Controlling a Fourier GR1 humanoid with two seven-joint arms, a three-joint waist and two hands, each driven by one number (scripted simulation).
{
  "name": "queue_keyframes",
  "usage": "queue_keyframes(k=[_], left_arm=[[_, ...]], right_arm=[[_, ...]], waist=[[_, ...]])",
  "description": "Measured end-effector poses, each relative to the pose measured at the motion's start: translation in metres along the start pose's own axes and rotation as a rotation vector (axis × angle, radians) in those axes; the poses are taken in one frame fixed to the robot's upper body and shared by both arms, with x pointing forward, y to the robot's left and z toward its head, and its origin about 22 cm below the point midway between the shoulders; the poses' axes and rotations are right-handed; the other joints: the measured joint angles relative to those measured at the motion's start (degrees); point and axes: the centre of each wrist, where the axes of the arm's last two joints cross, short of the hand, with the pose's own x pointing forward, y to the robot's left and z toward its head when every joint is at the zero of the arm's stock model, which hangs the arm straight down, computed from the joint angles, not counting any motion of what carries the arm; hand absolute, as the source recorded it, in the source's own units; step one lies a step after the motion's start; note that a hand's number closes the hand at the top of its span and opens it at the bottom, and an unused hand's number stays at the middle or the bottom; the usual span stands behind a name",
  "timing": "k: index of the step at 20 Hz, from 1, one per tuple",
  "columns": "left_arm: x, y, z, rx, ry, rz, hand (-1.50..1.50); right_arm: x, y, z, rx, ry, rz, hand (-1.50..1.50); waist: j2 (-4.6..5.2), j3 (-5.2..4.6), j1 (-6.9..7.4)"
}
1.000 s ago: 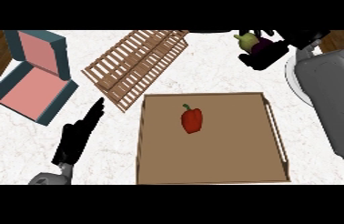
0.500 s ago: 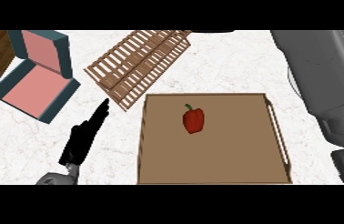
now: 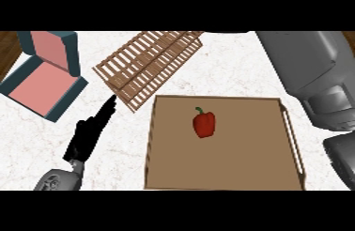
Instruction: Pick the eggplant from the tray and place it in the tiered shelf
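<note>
The brown wooden tray (image 3: pixel 235 165) lies at the lower middle of the head view and holds only a red bell pepper (image 3: pixel 204 124). The slatted wooden tiered shelf (image 3: pixel 149 65) sits behind the tray's left corner, running up to the top edge. No eggplant shows in this frame. My left hand (image 3: pixel 88 134) rests on the counter left of the tray, fingers straight and pointing toward the shelf, holding nothing. My right forearm (image 3: pixel 312 70) fills the right side and runs off the top edge, so its hand is out of view.
An open teal box with a pink lining (image 3: pixel 42 80) stands at the far left. White marbled counter (image 3: pixel 229 70) lies between the shelf and the right forearm. A strip of wooden floor (image 3: pixel 8 42) shows at the top left corner.
One second ago my right hand showed at the top right, curled round the dark eggplant. The arm has since swung up and inward, carrying hand and eggplant out of view. The left hand barely moved.
</note>
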Motion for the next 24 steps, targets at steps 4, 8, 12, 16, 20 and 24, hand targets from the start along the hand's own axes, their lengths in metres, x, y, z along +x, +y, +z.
queue_keyframes(k=[4,8,12,16,20,24], left_arm=[[0.001,-0.001,0.000,-0.008,-0.007,-0.001,0.00],[0.003,0.002,-0.001,-0.014,-0.017,-0.002,0.00],[0.003,0.000,-0.003,-0.021,-0.020,-0.010,0.00],[0.005,-0.004,-0.004,-0.035,-0.030,-0.011,0.00],[0.005,-0.006,-0.004,-0.039,-0.042,-0.011,0.00],[0.007,-0.005,-0.005,-0.038,-0.043,-0.014,0.00]], right_arm=[[0.007,0.017,-0.007,0.028,-0.022,0.031,1.50],[0.016,0.034,-0.011,0.074,-0.032,0.052,1.50],[0.021,0.059,-0.011,0.124,-0.022,0.070,1.50],[0.024,0.071,-0.011,0.193,-0.012,0.012,1.50],[0.015,0.092,-0.006,0.283,0.072,-0.298,-1.50],[0.011,0.105,-0.003,0.323,0.115,-0.556,-1.50]], waist=[[0.30,-0.04,0.73],[0.71,-0.07,1.48],[1.00,-0.10,1.93],[1.27,-0.09,2.69],[1.46,0.00,3.05],[1.57,0.02,3.28]])
